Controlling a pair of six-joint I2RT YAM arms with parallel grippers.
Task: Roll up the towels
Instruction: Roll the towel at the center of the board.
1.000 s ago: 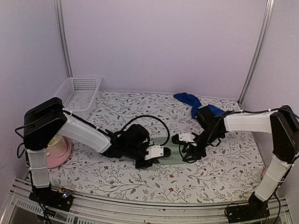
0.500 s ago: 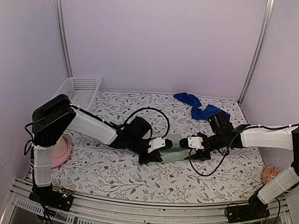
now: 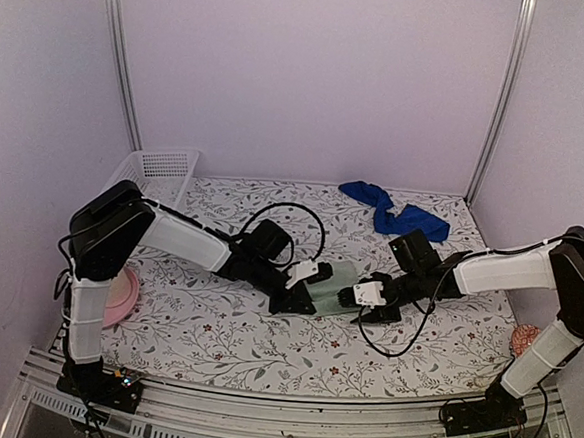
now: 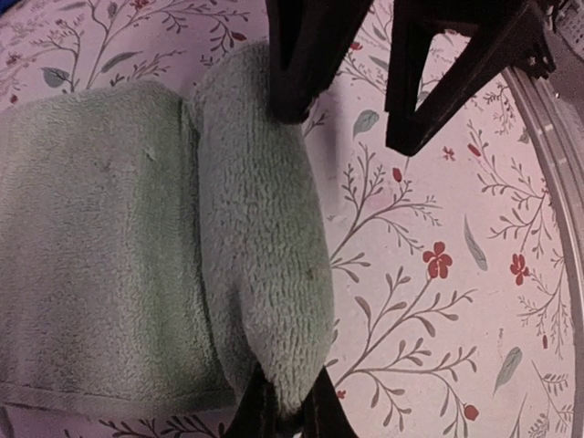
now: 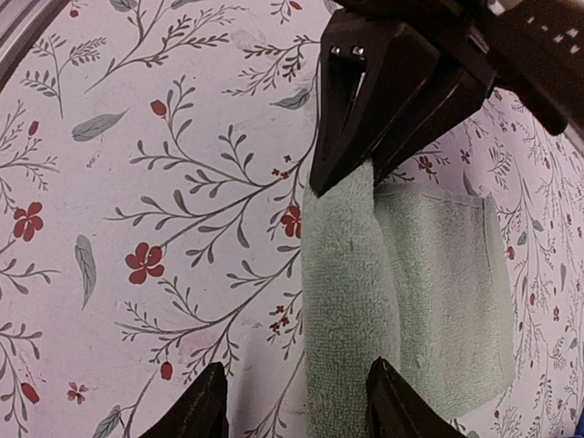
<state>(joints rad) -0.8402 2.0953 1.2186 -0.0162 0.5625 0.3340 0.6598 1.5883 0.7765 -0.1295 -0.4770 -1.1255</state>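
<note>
left jaws clamped on the part-rolled green towel (image 4: 119, 255), right jaws open astride it.

No legible text or labels

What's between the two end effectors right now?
The rolled edge of the green towel, running from the left end effector to the right end effector. Clearest in the left wrist view.

Two towels lie on one flowered table (image 3: 233, 350) — a sage-green towel (image 3: 336, 278) and, behind it, a blue towel (image 3: 393, 214). Two grippers meet at the sage-green towel — left gripper (image 4: 286, 411) and right gripper (image 5: 297, 383). One white basket (image 3: 155, 174) and one pink dish (image 3: 121, 302) sit well left of it.
</note>
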